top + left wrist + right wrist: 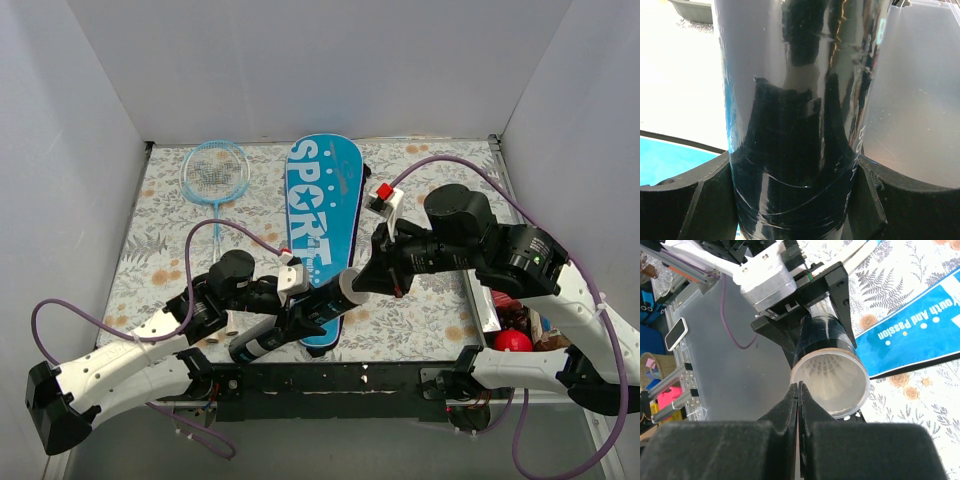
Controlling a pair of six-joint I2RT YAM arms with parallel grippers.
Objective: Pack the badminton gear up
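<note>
Black tube (pixel 826 337) in left gripper (pixel 795 200), white shuttlecock (pixel 829 374) inside.

Black tube (pixel 328 298) tilted, open-ended, blue SPORT cover (pixel 322 200) flat, racket (pixel 215 172) beside

The top external view is lit evenly and diffusely from above: the white walls (pixel 300 60) are bright without clipping, and shadows on the table (pixel 440 310) are soft. The left wrist view is overexposed at upper left, where the background bleaches to white; the black tube (pixel 790 125) fills the frame, carries broad glare and mirror reflections, and is slightly soft. In the right wrist view the right gripper (pixel 798 386) is dark and out of focus; the tube mouth is sharp.
</note>
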